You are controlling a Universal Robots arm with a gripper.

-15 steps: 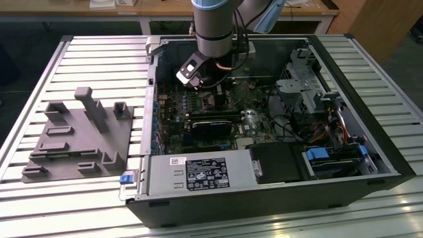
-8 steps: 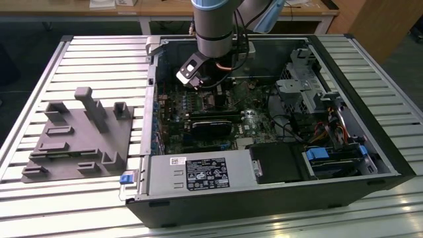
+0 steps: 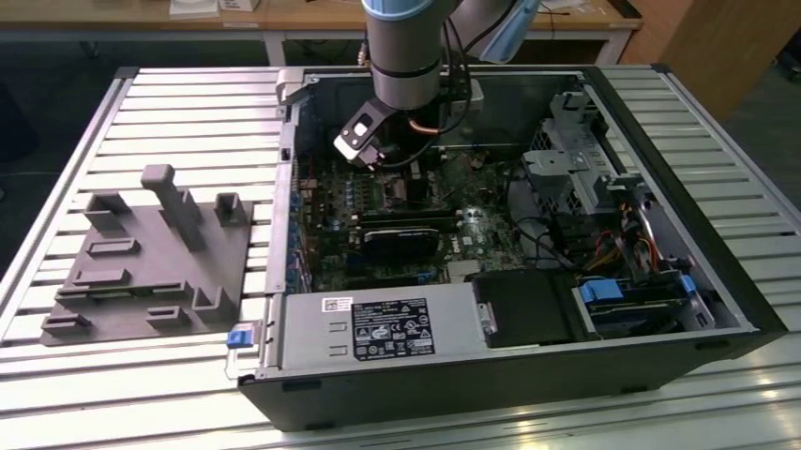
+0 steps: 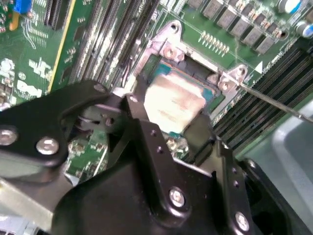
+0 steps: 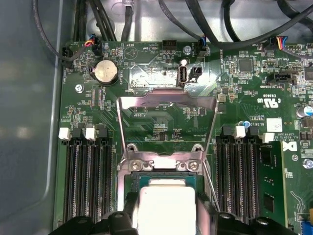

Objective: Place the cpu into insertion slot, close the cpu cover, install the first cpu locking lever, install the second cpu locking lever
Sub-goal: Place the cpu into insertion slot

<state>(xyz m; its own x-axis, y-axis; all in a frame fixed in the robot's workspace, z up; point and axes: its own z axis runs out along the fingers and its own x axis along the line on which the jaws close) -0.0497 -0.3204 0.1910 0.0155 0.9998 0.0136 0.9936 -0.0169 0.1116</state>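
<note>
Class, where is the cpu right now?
In the first wrist view, the cpu sits at the socket, at the gripper, beside the open cover.

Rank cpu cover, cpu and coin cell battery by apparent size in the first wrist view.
1. cpu cover, flipped open, largest outline.
2. cpu, partly hidden and nearer the camera, so it may look oversized.
3. coin cell battery, clearly smallest.
</note>
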